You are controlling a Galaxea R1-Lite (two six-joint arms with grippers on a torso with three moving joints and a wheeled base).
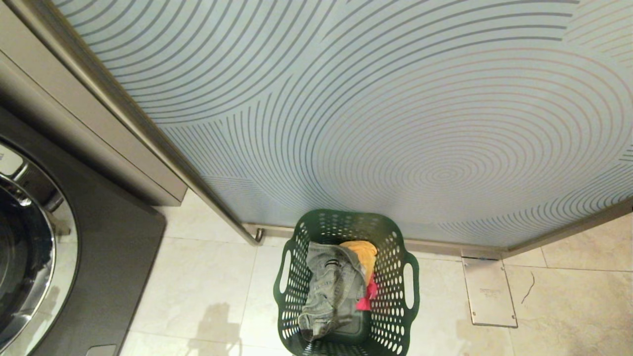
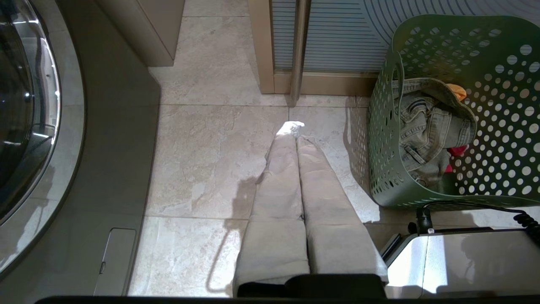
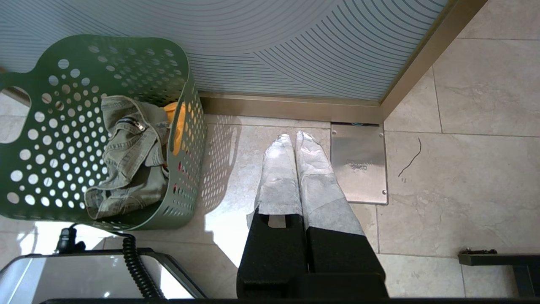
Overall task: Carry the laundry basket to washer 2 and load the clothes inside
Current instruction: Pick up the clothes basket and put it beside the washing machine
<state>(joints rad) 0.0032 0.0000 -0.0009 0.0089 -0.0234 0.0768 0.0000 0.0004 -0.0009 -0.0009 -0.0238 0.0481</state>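
While both grippers, left gripper [image 2: 295, 126] and right gripper [image 3: 295, 138], hang closed and empty, laundry basket [image 1: 346, 287] looks light, rigid; grasp the oval side handles.

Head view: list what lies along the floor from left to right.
Front-load washer → laundry basket holding the clothes → metal floor plate.

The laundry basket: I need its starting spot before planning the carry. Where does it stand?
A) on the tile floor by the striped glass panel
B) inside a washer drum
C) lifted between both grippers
A: the laundry basket stands on the tile floor against the striped glass panel, neither gripper touching it.
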